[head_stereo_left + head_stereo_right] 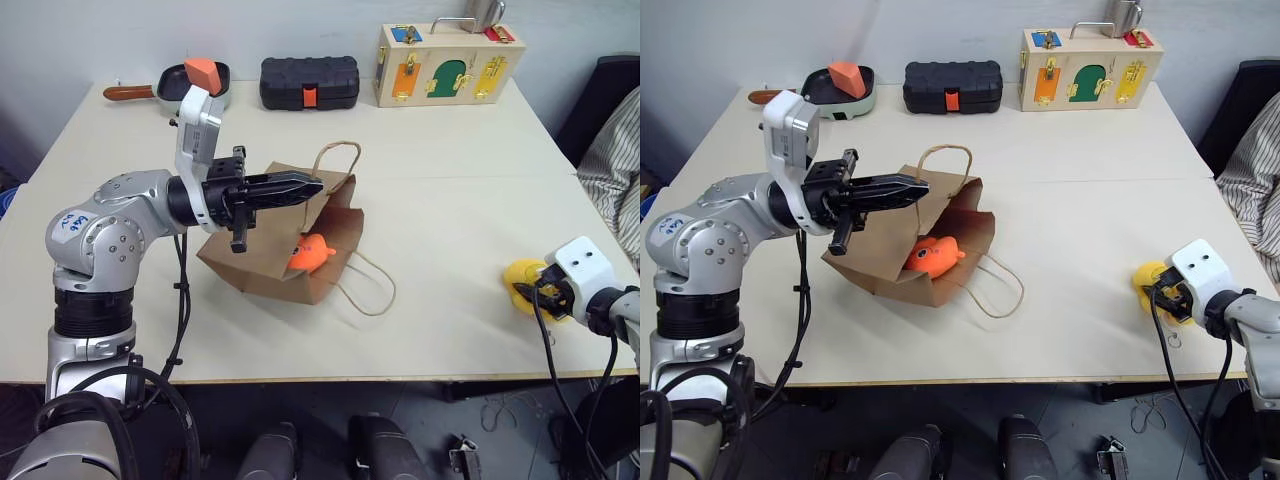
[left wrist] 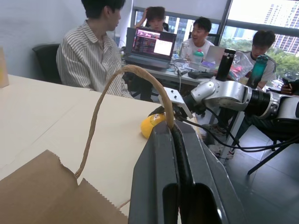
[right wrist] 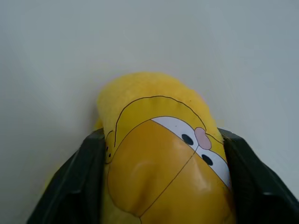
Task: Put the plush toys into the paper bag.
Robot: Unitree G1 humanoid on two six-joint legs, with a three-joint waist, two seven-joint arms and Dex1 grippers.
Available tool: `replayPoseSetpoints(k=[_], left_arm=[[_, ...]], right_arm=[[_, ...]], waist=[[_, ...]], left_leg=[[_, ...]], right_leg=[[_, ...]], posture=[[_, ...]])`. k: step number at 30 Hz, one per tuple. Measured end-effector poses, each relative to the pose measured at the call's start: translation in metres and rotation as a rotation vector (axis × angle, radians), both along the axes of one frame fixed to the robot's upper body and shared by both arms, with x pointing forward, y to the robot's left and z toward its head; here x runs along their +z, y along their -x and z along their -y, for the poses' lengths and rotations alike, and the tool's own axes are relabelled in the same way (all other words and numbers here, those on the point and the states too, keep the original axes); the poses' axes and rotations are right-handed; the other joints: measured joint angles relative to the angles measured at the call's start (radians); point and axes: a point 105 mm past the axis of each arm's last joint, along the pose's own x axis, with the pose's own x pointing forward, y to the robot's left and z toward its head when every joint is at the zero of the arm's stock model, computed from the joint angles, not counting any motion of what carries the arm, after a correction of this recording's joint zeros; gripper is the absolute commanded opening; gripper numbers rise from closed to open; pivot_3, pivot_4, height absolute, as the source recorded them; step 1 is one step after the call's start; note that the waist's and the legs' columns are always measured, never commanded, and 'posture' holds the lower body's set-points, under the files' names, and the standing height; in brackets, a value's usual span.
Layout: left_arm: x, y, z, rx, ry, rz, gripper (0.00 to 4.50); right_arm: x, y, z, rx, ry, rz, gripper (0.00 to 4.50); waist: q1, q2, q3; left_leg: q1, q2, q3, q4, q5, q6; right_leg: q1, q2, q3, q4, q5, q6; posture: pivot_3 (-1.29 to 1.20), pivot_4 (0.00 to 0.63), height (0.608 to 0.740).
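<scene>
The left gripper is held above the table, its arm bent at the elbow and its two black fingers pointing level toward the robot's right; the fingers are pressed together on one twisted paper loop handle of the plain brown kraft paper bag, holding the bag's mouth up and open. The bag lies on its side near the middle of the pale wooden table, its second loop handle resting flat on the tabletop toward the near edge. The bright orange plush toy sits inside the bag's mouth, partly out of the opening. The right gripper is low at the table's right side near the front edge, its arm reaching forward and slightly down; its black fingers stand on either side of the yellow plush toy, touching it, with the toy on the tabletop well apart from the bag. Along the far edge stand a small pan holding a hard orange wedge-shaped block, a black plastic case with an orange latch, and a wooden box with coloured doors and latches with a metal cup on top. Nothing lies between the yellow toy and the bag. Several people sit at a desk with laptops beyond the table; one in a striped shirt sits nearest. A blue-ink label on the left arm's shoulder cannot be read.
</scene>
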Motion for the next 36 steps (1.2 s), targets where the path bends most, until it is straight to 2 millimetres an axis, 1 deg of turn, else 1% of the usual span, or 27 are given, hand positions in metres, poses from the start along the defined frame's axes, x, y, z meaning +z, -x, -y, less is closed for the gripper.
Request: replayPoseSetpoints(k=[1, 2, 4, 6, 7, 8, 9, 10, 12, 13, 14, 15, 17, 18, 20, 22, 24, 29, 30, 33, 36], left_arm=[[0.0, 0.0, -0.001, 0.004, 0.001, 0.001, 0.0], [0.001, -0.001, -0.001, 0.009, 0.003, 0.002, 0.0], [0.002, -0.001, -0.002, 0.014, 0.006, 0.003, 0.0], [0.002, -0.002, -0.003, 0.021, 0.008, 0.001, 0.0], [0.002, -0.002, -0.003, 0.026, 0.009, 0.0, 0.0], [0.003, -0.002, -0.004, 0.031, 0.012, 0.001, 0.0], [0.004, -0.003, -0.006, 0.037, 0.016, 0.001, 0.0], [0.005, -0.003, -0.006, 0.039, 0.019, 0.004, 0.0], [0.007, -0.003, -0.006, 0.037, 0.02, 0.007, 0.0], [0.006, -0.004, -0.007, 0.04, 0.023, 0.003, 0.0], [0.006, -0.005, -0.007, 0.041, 0.025, -0.002, 0.0], [0.006, -0.006, -0.007, 0.041, 0.027, -0.006, 0.0], [0.006, -0.007, -0.008, 0.047, 0.031, -0.011, 0.0], [0.007, -0.007, -0.007, 0.045, 0.031, -0.01, 0.0], [0.008, -0.007, -0.007, 0.044, 0.033, -0.005, 0.0], [0.01, -0.007, -0.006, 0.044, 0.033, 0.001, 0.0], [0.011, -0.007, -0.006, 0.042, 0.033, 0.004, 0.0], [0.011, -0.007, -0.006, 0.04, 0.031, 0.004, 0.0], [0.011, -0.007, -0.006, 0.04, 0.031, 0.004, 0.0], [0.011, -0.007, -0.006, 0.044, 0.032, 0.004, 0.0], [0.011, -0.007, -0.006, 0.046, 0.034, 0.003, 0.0]], right_arm=[[0.001, 0.0, -0.001, 0.002, -0.003, 0.002, 1.67], [0.002, 0.001, -0.002, 0.007, -0.006, 0.004, 1.28], [0.005, 0.001, -0.006, 0.015, -0.027, 0.006, 0.75], [0.011, 0.001, -0.015, 0.039, -0.074, 0.01, 0.27], [0.02, -0.002, -0.026, 0.07, -0.121, 0.026, 0.15], [0.031, -0.007, -0.039, 0.105, -0.177, 0.054, 0.13], [0.049, -0.012, -0.061, 0.172, -0.252, 0.099, 0.13], [0.075, -0.017, -0.093, 0.285, -0.319, 0.154, 0.13], [0.105, -0.015, -0.133, 0.439, -0.362, 0.211, 0.13], [0.12, -0.014, -0.158, 0.528, -0.381, 0.235, 0.13], [0.128, -0.014, -0.179, 0.598, -0.387, 0.243, 0.13], [0.128, -0.013, -0.197, 0.654, -0.393, 0.23, 0.13], [0.122, -0.018, -0.224, 0.716, -0.395, 0.191, 0.13], [0.115, -0.021, -0.238, 0.744, -0.38, 0.164, 0.13], [0.102, -0.028, -0.258, 0.78, -0.329, 0.138, 0.13], [0.093, -0.037, -0.271, 0.796, -0.303, 0.128, 0.13], [0.092, -0.043, -0.282, 0.81, -0.303, 0.129, 0.13], [0.107, -0.053, -0.317, 0.893, -0.292, 0.172, 0.13], [0.108, -0.054, -0.32, 0.9, -0.287, 0.172, 0.13], [0.101, -0.059, -0.335, 0.926, -0.283, 0.141, 0.13], [0.094, -0.063, -0.352, 0.936, -0.339, 0.096, 0.13]], waist=[[0.0, 0.0, 0.0], [0.0, 0.0, 0.0], [0.001, 0.0, 0.0], [-0.003, 0.0, 0.0], [-0.008, 0.0, 0.0], [-0.016, 0.0, 0.0], [-0.026, 0.0, 0.0], [-0.032, 0.001, 0.0], [-0.034, 0.001, 0.0], [-0.034, 0.001, 0.0], [-0.033, 0.001, 0.0], [-0.032, 0.001, 0.0], [-0.025, 0.001, 0.0], [-0.021, 0.001, 0.0], [-0.019, 0.0, 0.0], [-0.022, 0.0, 0.0], [-0.028, 0.0, 0.0], [-0.055, 0.001, 0.0], [-0.057, 0.0, 0.0], [-0.073, 0.0, 0.0], [-0.082, 0.0, 0.0]], left_leg=[[0.0, 0.0, 0.0, 0.0, 0.0, 0.0], [0.0, 0.0, 0.0, 0.0, 0.0, 0.0], [0.0, 0.0, 0.0, 0.0, 0.0, 0.0], [0.0, 0.0, 0.0, 0.0, 0.0, 0.0], [0.0, 0.0, 0.0, -0.001, 0.0, 0.0], [0.0, 0.001, 0.0, -0.001, 0.0, 0.0], [0.0, 0.001, 0.0, -0.001, 0.0, -0.001], [0.0, 0.001, 0.0, -0.001, 0.001, -0.001], [0.0, 0.001, -0.002, -0.002, 0.001, -0.002], [0.0, 0.002, -0.003, -0.002, 0.001, -0.003], [0.0, 0.002, -0.003, -0.002, 0.001, -0.003], [-0.001, 0.001, -0.003, -0.002, 0.001, -0.003], [-0.002, 0.001, -0.004, -0.002, 0.001, -0.003], [-0.003, 0.0, -0.004, -0.001, 0.001, -0.002], [-0.004, -0.002, -0.005, -0.001, 0.001, -0.002], [-0.004, -0.002, -0.006, -0.001, 0.001, -0.002], [-0.004, -0.002, -0.006, -0.001, 0.001, -0.002], [-0.004, -0.002, -0.006, -0.001, 0.001, -0.002], [-0.004, -0.002, -0.006, -0.001, 0.001, -0.002], [-0.004, -0.002, -0.006, -0.001, 0.001, -0.003], [-0.004, -0.002, -0.006, -0.001, 0.001, -0.003]], right_leg=[[0.0, 0.0, 0.0, 0.0, 0.0, 0.0], [0.0, 0.0, 0.0, 0.0, 0.0, 0.0], [0.0, 0.0, 0.0, 0.0, 0.0, 0.0], [-0.001, 0.0, 0.0, 0.0, 0.0, 0.0], [-0.001, 0.0, 0.0, 0.001, 0.0, 0.0], [-0.001, 0.001, 0.0, 0.001, 0.0, 0.0], [-0.002, 0.001, 0.001, 0.001, 0.0, 0.0], [-0.003, 0.001, 0.001, 0.002, 0.0, 0.0], [-0.003, 0.002, -0.001, 0.001, 0.0, 0.0], [-0.003, 0.002, -0.001, 0.002, 0.0, 0.0], [-0.004, 0.002, -0.001, 0.001, 0.0, 0.0], [-0.003, 0.002, -0.002, 0.001, 0.0, 0.0], [-0.004, 0.001, -0.002, 0.001, 0.0, 0.0], [-0.004, 0.001, -0.002, 0.001, 0.0, 0.0], [-0.005, 0.0, -0.002, 0.002, 0.0, 0.0], [-0.005, 0.0, -0.002, 0.002, 0.0, 0.0], [-0.006, 0.0, -0.003, 0.002, 0.0, 0.0], [-0.01, 0.0, -0.004, 0.01, 0.0, 0.0], [-0.011, 0.0, -0.004, 0.011, 0.0, 0.0], [-0.013, -0.001, -0.004, 0.014, 0.0, 0.0], [-0.014, -0.001, -0.004, 0.016, 0.0, 0.0]], posture=[[0.0, 0.15, 0.74], [0.0, 0.15, 0.74], [0.0, 0.15, 0.74], [0.0, 0.15, 0.74], [0.0, 0.15, 0.74], [0.0, 0.15, 0.74], [0.0, 0.15, 0.74], [0.0, 0.15, 0.74], [0.0, 0.15, 0.74], [0.0, 0.15, 0.74], [0.0, 0.15, 0.74], [0.0, 0.15, 0.74], [0.0, 0.15, 0.74], [0.0, 0.15, 0.74], [0.0, 0.15, 0.74], [0.0, 0.15, 0.74], [0.0, 0.15, 0.74], [0.0, 0.15, 0.74], [0.0, 0.15, 0.74], [0.0, 0.15, 0.74], [0.0, 0.15, 0.74]])
